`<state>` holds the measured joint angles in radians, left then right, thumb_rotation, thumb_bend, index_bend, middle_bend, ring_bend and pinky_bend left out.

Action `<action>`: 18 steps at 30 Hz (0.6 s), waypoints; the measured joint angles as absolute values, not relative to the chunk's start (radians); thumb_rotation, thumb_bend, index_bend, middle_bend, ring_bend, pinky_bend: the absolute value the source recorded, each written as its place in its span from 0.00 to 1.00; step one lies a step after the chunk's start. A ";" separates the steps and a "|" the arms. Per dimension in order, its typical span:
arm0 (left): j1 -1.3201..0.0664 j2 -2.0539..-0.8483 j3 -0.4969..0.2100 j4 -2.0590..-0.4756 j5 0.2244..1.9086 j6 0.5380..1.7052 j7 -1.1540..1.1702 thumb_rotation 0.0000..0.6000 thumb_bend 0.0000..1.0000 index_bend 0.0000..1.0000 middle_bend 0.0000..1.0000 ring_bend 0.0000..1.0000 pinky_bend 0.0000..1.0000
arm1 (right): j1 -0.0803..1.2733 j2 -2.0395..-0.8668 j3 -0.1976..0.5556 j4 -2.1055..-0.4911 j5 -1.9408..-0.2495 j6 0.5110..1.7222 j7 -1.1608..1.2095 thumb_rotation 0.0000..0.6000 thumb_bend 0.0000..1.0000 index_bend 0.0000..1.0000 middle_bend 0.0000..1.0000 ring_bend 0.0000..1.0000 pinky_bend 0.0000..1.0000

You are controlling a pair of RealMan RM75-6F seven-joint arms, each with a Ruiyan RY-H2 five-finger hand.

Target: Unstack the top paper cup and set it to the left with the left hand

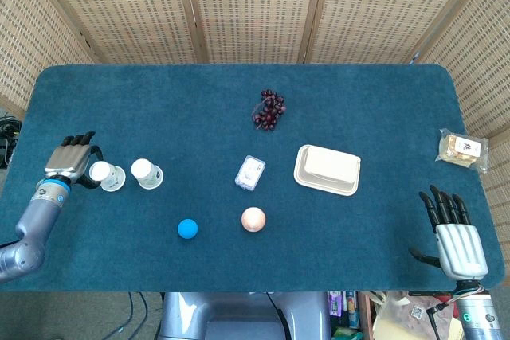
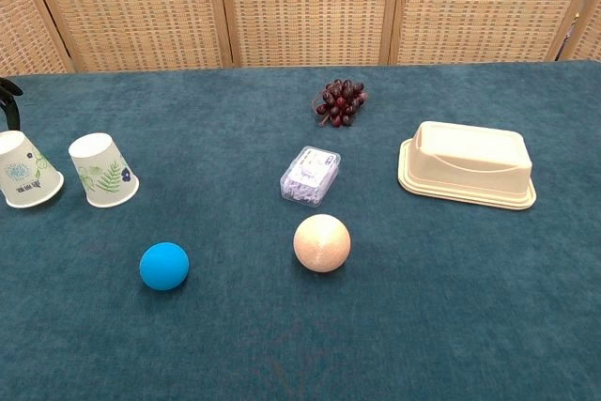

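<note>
At the left edge of the head view we see the left hand (image 1: 72,161) low over the blue counter (image 1: 239,101), its dark fingers (image 1: 80,140) pointing up-frame and curved round the far side of the left paper cup (image 1: 106,176). That cup stands upside down on the counter, touching the hand on its left, and just beside the second paper cup (image 1: 147,173), which stands inverted to its right with a narrow gap between them. We cannot tell whether the hand grips the cup or merely rests against it: in the chest view only a dark fingertip shows at the far left edge, above the cup, which itself is cut by the frame edge. In the lower right of the head view the right hand (image 1: 456,236) hovers over the counter's corner, fingers spread and holding nothing; its wrist is cut off by the bottom edge. Across the middle of the frame lie a blue ball (image 1: 188,228), a peach ball (image 1: 253,218), a small clear box (image 1: 250,172), a bunch of grapes (image 1: 269,109) and a cream tray (image 1: 327,170); a snack packet (image 1: 462,150) sits at the right edge, too small to read.
</note>
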<state>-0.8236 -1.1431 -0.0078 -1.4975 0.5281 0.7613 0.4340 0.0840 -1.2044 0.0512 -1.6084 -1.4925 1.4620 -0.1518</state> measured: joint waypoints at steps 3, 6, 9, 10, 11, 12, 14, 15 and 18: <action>-0.825 -1.177 -0.002 -1.462 0.524 0.768 0.443 1.00 0.26 0.20 0.00 0.00 0.00 | 0.084 -1.205 0.053 -1.606 -1.491 1.463 -0.150 1.00 0.09 0.00 0.00 0.00 0.00; -0.822 -1.198 -0.002 -1.445 0.527 0.792 0.447 1.00 0.26 0.01 0.00 0.00 0.00 | 0.083 -1.206 0.054 -1.603 -1.490 1.466 -0.147 1.00 0.09 0.00 0.00 0.00 0.00; -0.818 -1.195 -0.011 -1.453 0.537 0.807 0.440 1.00 0.26 0.00 0.00 0.00 0.00 | 0.082 -1.206 0.054 -1.602 -1.491 1.467 -0.145 1.00 0.09 0.00 0.00 0.00 0.00; -0.816 -1.190 -0.014 -1.459 0.541 0.810 0.436 1.00 0.26 0.00 0.00 0.00 0.00 | 0.082 -1.206 0.054 -1.602 -1.492 1.467 -0.145 1.00 0.09 0.00 0.00 0.00 0.00; -0.814 -1.184 -0.017 -1.468 0.547 0.814 0.430 1.00 0.26 0.00 0.00 0.00 0.00 | 0.083 -1.206 0.053 -1.602 -1.493 1.465 -0.147 1.00 0.09 0.00 0.00 0.00 0.00; -0.809 -1.171 -0.023 -1.486 0.558 0.823 0.419 1.00 0.26 0.00 0.00 0.00 0.00 | 0.083 -1.206 0.052 -1.603 -1.494 1.465 -0.149 1.00 0.09 0.00 0.00 0.00 0.00; -0.798 -1.149 -0.031 -1.520 0.586 0.839 0.397 1.00 0.26 0.00 0.00 0.00 0.00 | 0.084 -1.206 0.052 -1.605 -1.496 1.465 -0.150 1.00 0.09 0.00 0.00 0.00 0.00; -0.787 -1.135 -0.036 -1.542 0.612 0.853 0.380 1.00 0.26 0.00 0.00 0.00 0.00 | 0.084 -1.206 0.052 -1.606 -1.497 1.466 -0.150 1.00 0.09 0.00 0.00 0.00 0.00; -0.747 -1.110 -0.043 -1.596 0.705 0.909 0.331 1.00 0.26 0.00 0.00 0.00 0.00 | 0.085 -1.206 0.052 -1.609 -1.498 1.465 -0.152 1.00 0.09 0.00 0.00 0.00 0.00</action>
